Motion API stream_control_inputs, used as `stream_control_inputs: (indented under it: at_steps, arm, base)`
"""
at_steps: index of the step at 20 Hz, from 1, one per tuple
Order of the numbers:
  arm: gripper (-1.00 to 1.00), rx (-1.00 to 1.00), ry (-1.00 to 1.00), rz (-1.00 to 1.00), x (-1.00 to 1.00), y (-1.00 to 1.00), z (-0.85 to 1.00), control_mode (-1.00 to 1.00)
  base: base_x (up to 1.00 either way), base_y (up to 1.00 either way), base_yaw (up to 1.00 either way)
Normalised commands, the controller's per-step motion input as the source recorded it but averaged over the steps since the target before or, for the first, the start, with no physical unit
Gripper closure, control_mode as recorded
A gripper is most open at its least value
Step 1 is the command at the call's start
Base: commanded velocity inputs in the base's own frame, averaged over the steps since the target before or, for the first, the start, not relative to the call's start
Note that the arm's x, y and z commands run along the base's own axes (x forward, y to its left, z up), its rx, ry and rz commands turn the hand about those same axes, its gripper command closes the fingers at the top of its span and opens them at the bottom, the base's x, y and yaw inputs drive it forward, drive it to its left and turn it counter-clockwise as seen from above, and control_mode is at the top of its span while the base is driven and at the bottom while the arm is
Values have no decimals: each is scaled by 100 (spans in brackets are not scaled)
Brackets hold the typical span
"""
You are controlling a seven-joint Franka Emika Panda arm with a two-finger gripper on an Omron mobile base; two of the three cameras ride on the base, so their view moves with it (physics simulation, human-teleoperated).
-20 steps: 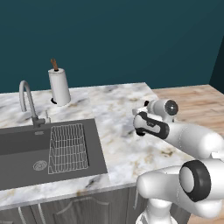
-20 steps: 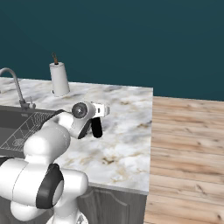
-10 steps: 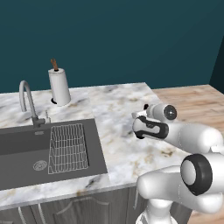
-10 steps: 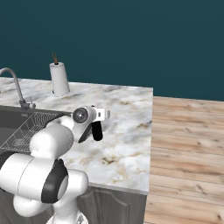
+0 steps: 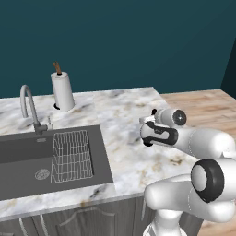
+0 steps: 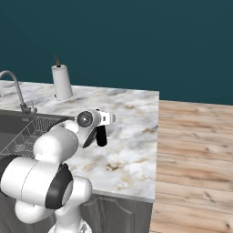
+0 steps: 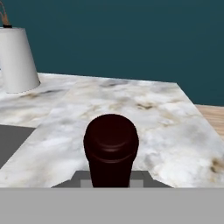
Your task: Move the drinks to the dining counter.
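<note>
My gripper point(image 7: 111, 186) is shut on the slim dark bottle point(image 7: 111, 144), whose round dark cap rises between the finger tips in the hand view. From the right base view the bottle point(image 6: 101, 136) hangs as a dark shape under the white hand, held by the gripper point(image 6: 103, 129) over the right half of the dining counter point(image 6: 132, 132). The left base view has the gripper point(image 5: 146, 134) above the marble dining counter point(image 5: 120, 138), to the right of the sink. Whether the bottle's base touches the marble I cannot tell.
A dark sink point(image 5: 27, 156) with a wire rack point(image 5: 70, 154) fills the counter's left part, with a curved faucet point(image 5: 28, 103) behind it. A paper-towel roll point(image 5: 62, 91) stands at the back. The counter's right edge point(image 6: 157, 136) drops to wooden floor point(image 6: 195, 159).
The hand with the bottle has eased slightly lower and nearer over the counter. Nothing else has moved.
</note>
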Motion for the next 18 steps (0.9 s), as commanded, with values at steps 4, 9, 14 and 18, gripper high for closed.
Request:
stream_control_inputs:
  at_steps: [4,9,14,18]
  arm:
    - [100,0,4,0,0,0,-7,-100]
    - [-100,0,3,0,0,0,-4,-100]
    - [-100,0,2,0,0,0,-3,-100]
    - [-100,0,0,0,-2,0,0,-100]
  base:
    - [0,0,0]
    - [0,0,0]
    - [0,0,0]
    - [0,0,0]
